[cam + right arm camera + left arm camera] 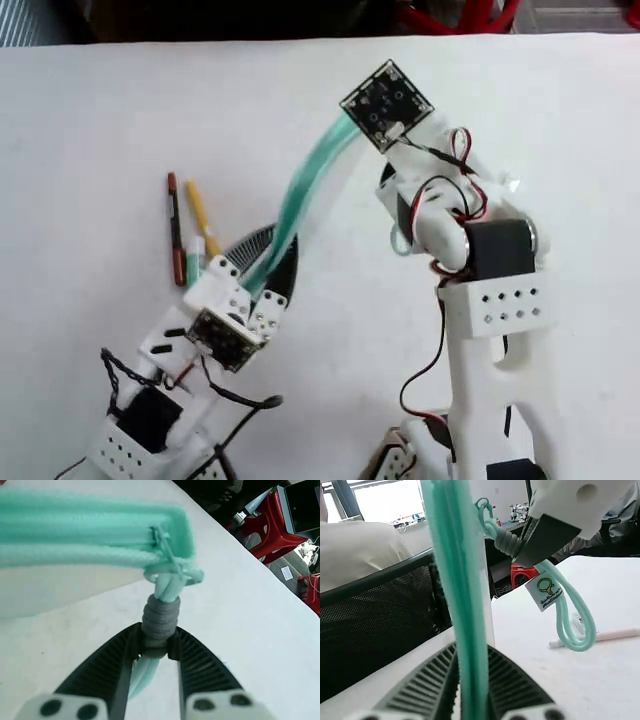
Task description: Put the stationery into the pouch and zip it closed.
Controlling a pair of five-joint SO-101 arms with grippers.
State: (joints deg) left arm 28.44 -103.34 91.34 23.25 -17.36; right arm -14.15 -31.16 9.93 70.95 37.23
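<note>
Right end effector (157,642) pinches zipper cord (161,612) of pouch (75,530).

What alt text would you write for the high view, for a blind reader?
A teal pouch is held stretched over the white table between two arms, the left tool clamped on its near end and the right arm at its far end. Several pens lie on the table beside the left tool, outside the pouch.
</note>
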